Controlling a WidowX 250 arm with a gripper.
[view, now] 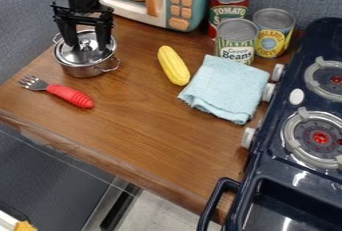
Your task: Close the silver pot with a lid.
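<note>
At the upper left of the camera view, the black gripper (87,44) hangs down over the silver pot (85,70). Its two fingers stand apart, one on each side of the small knob of the lid (71,55), with a gap around the knob. The shiny lid lies over the pot's mouth and looks about level. Parts of its back and sides are hidden behind the fingers. A wire handle sticks out at the pot's lower right.
A fork with a red handle (70,96) lies just in front of the pot. Right of it are a yellow corn (174,65), a light blue cloth (226,89) and several cans. A toy microwave (190,0) stands behind, and a dark stove (304,167) borders the wooden counter (150,137).
</note>
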